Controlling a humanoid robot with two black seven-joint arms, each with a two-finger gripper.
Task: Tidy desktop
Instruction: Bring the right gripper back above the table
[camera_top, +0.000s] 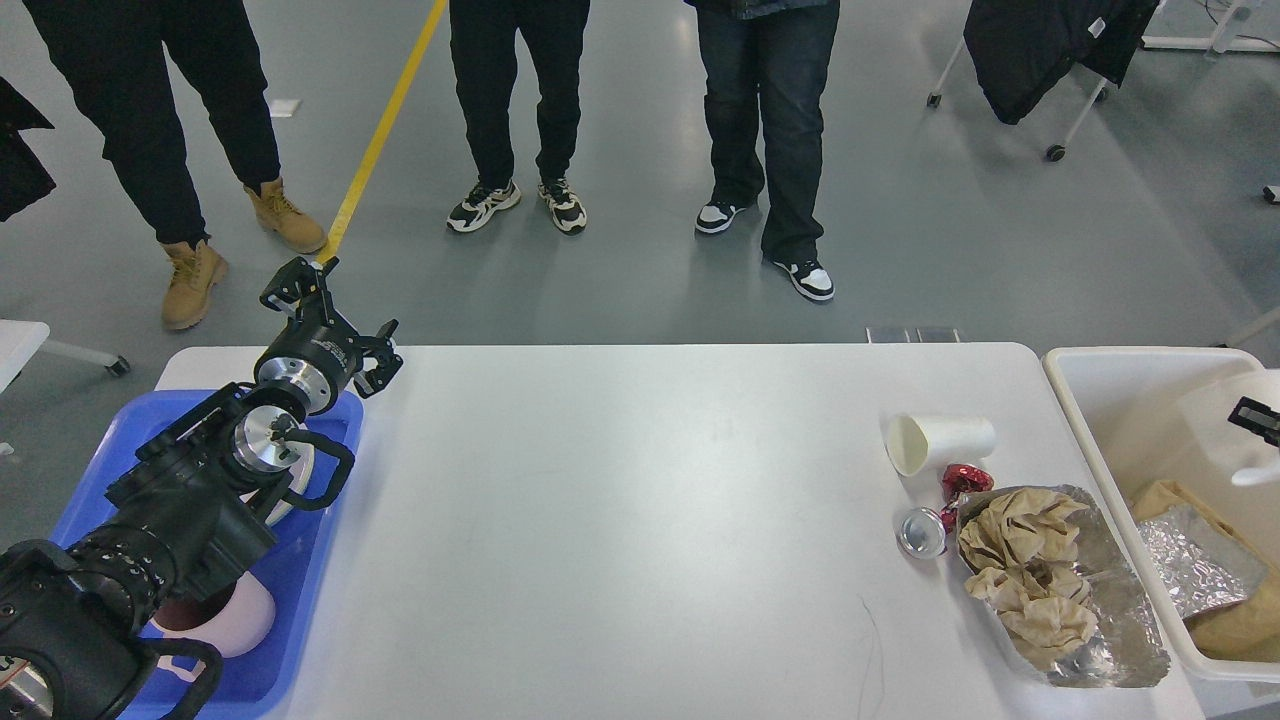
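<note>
The desk (620, 520) fills the lower middle of the view, white with rounded corners, and most of its top is bare. At its left end lies a blue tray (300, 600), holding a pale pink mug with a dark inside (215, 620) near the desk's near edge. My left arm runs up over the tray, and the left gripper (335, 325) hangs above the desk's far left corner with its fingers spread wide and nothing between them. Toward the desk's right end a white paper cup (940, 443) lies on its side, mouth to the left. Just nearer than the cup sit a red wrapper (966, 481) and a small silver can (921, 532), the can touching or nearly touching a sheet of foil (1110, 620) that carries crumpled brown paper (1030, 570). Off the desk's right end stands a cream bin (1120, 400) with foil and brown paper inside. Over the bin, at the view's right edge, a black bit of the right gripper (1258, 418) shows against a white piece (1215, 425); whether it grips that piece, I cannot tell. Beyond the desk's far edge, people (760, 130) stand on the grey floor.
</note>
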